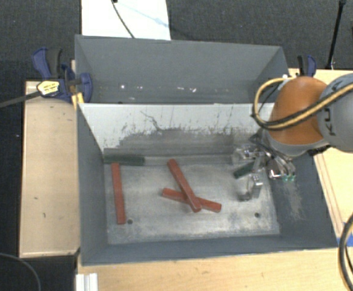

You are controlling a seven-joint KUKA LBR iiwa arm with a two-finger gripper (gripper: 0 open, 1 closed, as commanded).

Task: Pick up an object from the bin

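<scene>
My gripper (247, 190) hangs low over the right part of the bin floor, close to the right wall, with bare metal under its tips. To its left, two reddish-brown sticks lie crossed near the middle of the floor: one slanted stick (184, 185) over a flatter one (207, 204) whose right end points toward the gripper. A dark green piece shows between the fingers.
A third reddish-brown stick (118, 193) lies lengthwise along the left wall. A dark green stick (123, 159) rests at the back left where floor meets wall. The arm with its orange cover and cables leans in over the right rim.
</scene>
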